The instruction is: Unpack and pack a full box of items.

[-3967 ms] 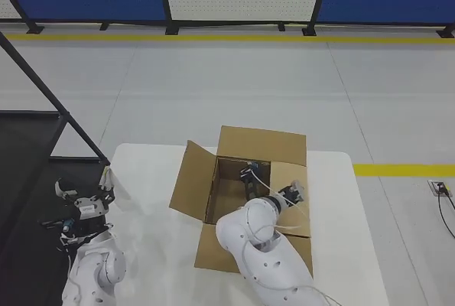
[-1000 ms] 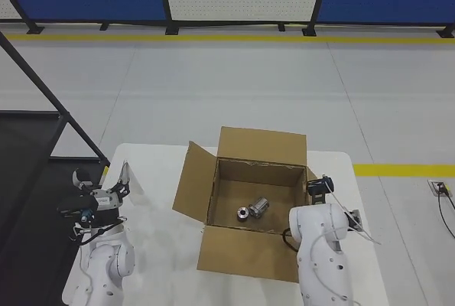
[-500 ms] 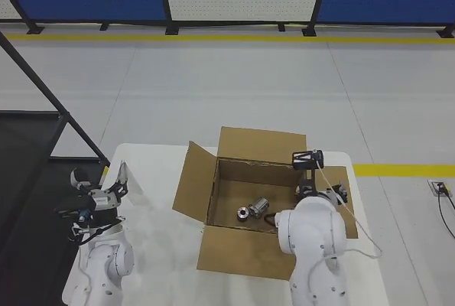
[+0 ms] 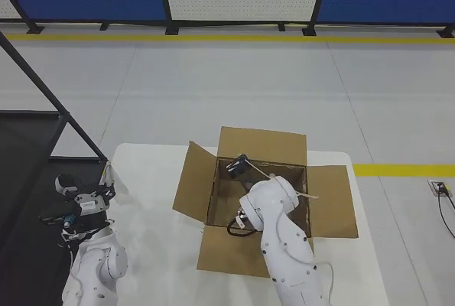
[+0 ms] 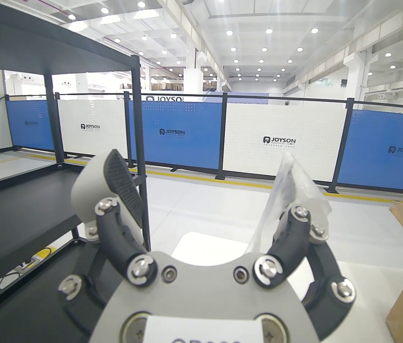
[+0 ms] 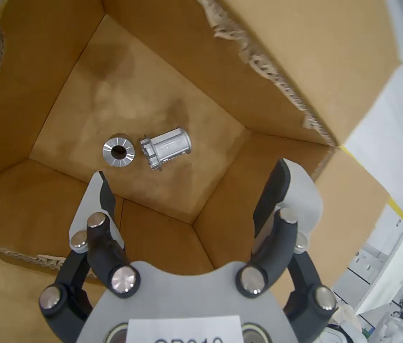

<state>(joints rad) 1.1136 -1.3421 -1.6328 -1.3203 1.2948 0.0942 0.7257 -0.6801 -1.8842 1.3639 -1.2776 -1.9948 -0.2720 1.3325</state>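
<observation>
Now r. hand (image 6: 190,176) spread wide over box (image 6: 294,55), metal ring (image 6: 118,150) & ribbed cylinder (image 6: 167,148) on its floor below

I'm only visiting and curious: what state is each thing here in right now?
Cardboard box: open, flaps spread outward.
Metal ring: on box floor, bore up.
Metal sleeve: lying on its side beside the ring.
Right tool: open, empty, over the box.
Left tool: open, plastic film clinging to it.

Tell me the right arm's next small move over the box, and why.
Probably lower the right gripper toward the flanged metal sleeve: its jaws stand open and empty over the cardboard box, and the sleeve lies on its side on the box floor beside a short metal ring.
</observation>
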